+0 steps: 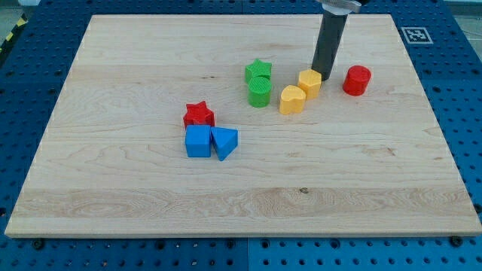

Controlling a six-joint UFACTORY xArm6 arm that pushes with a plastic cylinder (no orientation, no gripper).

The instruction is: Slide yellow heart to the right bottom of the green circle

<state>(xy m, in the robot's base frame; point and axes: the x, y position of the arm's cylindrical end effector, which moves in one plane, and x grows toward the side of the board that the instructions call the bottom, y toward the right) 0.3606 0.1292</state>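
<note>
Bench, near edge [241,226]: the pale wooden bench runs bare across the whole strip at the view's bottom, from corner to corner.
Blue cube [199,141]: the nearest block, left of centre, with a blue triangular block [225,142] touching its right side.
Red star [199,114]: directly behind the blue cube, touching or almost touching it.
Yellow heart [292,98]: sits in the upper middle of the bench, just right of the green circle and slightly toward the view's bottom of it, a narrow gap between them.
Green circle [260,91]: a ridged cylinder, with a green star [258,71] tight behind it toward the view's top.
Yellow block [309,82]: a second yellow piece (shape looks six-sided, hard to be sure), touching the heart's upper right.
Red cylinder [357,80]: stands apart to the right of the yellow block.
My tip [324,76]: the dark rod comes down from the view's top and ends at the yellow block's upper right edge, seemingly in contact, between that block and the red cylinder.
Claw: there is none on this arm, so it has hold of nothing.
Open room: wide bare wood below and right of the heart; the left third is also free.
In the way: the yellow block lies between tip and heart.
Surround: blue perforated surface around the bench, a marker tag [416,35] at the top right corner.
</note>
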